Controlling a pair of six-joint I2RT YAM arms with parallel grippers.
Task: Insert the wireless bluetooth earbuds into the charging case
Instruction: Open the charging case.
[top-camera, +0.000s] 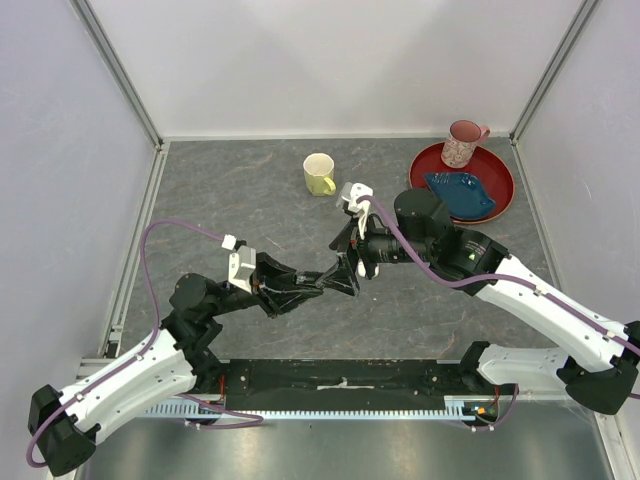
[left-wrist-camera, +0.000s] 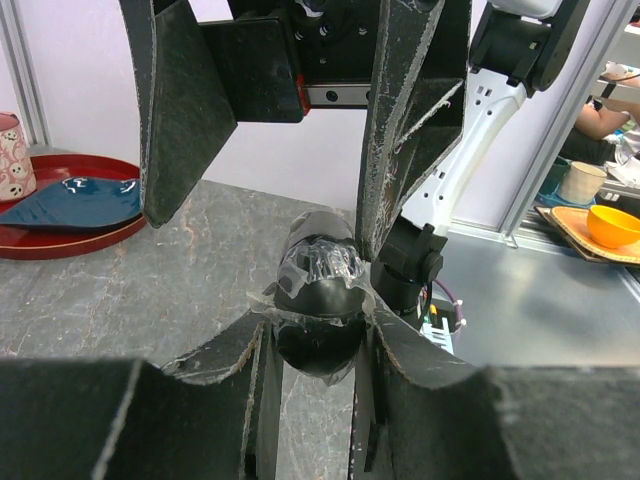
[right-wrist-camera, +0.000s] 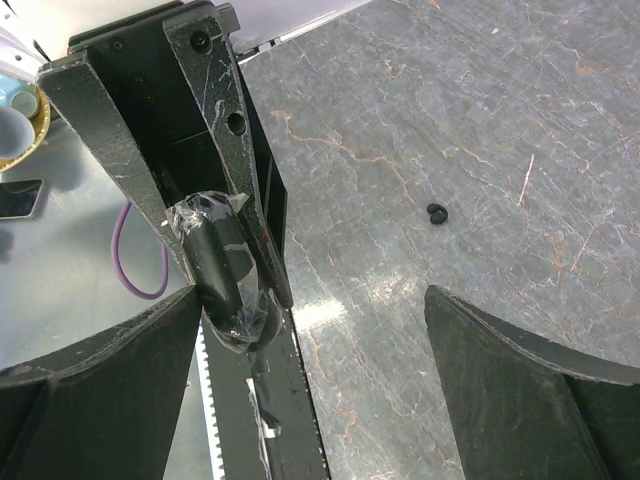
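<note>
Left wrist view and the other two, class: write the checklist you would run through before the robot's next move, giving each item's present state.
1. Left gripper shut on the black case: ok.
2. Right gripper open: ok.
3. Right gripper carrying an earbud: not ok, it holds nothing.
4. Case lid open: cannot tell.
5. Small black piece on the table is an earbud: cannot tell.

Left gripper clamped; right gripper spread wide, facing it.
</note>
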